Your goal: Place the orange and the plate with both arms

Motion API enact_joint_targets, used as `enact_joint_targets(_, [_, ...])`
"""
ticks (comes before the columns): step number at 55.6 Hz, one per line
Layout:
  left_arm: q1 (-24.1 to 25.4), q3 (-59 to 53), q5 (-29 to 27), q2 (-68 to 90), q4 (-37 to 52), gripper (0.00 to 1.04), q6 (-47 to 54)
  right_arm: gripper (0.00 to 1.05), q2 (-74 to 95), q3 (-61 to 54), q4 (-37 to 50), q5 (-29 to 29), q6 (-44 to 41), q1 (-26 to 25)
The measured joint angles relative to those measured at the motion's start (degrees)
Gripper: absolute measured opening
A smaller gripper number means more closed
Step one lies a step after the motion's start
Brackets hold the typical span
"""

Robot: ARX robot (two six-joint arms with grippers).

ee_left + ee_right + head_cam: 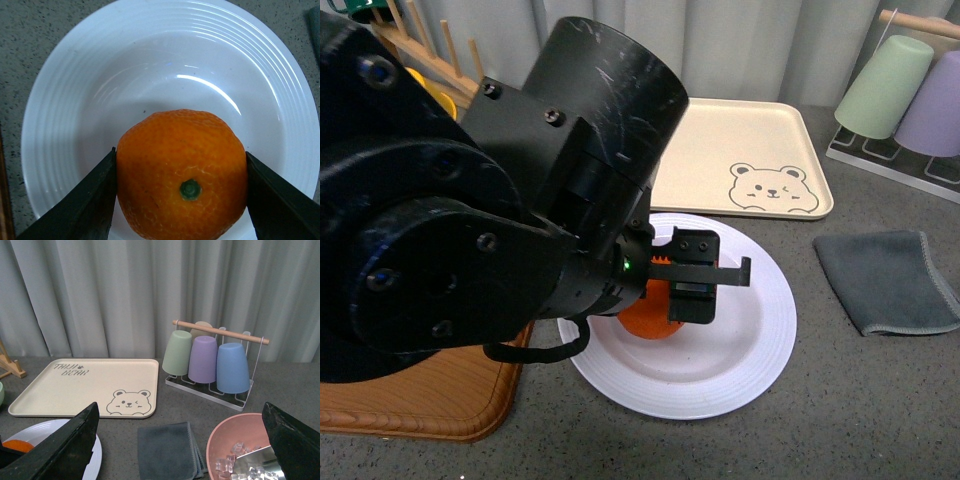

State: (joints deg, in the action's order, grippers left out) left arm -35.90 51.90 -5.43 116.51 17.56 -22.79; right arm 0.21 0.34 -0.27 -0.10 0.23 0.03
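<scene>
Nearly there, I'd say: the plate (75, 100) lies on the table (840, 400), the left claw (181, 160) clasps the orange (182, 175) in its well, not yet let go; the right claw (180, 406) gapes empty.

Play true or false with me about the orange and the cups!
1. The left gripper squeezes the orange over the plate. True.
2. The orange lies on the bear tray. False: it's over the plate.
3. The right gripper holds the cloth. False: the right gripper is open, holding nothing.
4. The cups stand upside down on a rack. True.
5. The blue cup is between green and purple. False: the purple cup is in the middle.
</scene>
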Motion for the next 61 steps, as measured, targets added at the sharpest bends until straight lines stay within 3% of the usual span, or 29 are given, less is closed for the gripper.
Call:
enact_joint_targets(11, [-1.3, 1.9, -1.6, 2.2, -0.6, 0.67, -1.6, 0.96, 0.0, 0.0, 0.0, 0.0, 0.0, 0.0])
enact_joint_targets(24, [-2.0, 2.4, -2.5, 2.5, -0.8, 1.0, -1.8, 0.96, 0.0, 0.0, 0.0, 0.0, 0.0, 0.0])
enact_joint_targets(45, [-0.2, 0.6, -5.0, -4.5, -1.4, 0.98, -2.6, 0.96, 0.0, 0.0, 0.0, 0.0, 0.0, 0.0])
enact_joint_targets(61, [6.7, -9.7, -8.0, -24.0, -1.7, 0.98, -0.4, 0.96, 0.0, 0.0, 0.0, 0.0, 0.0, 0.0])
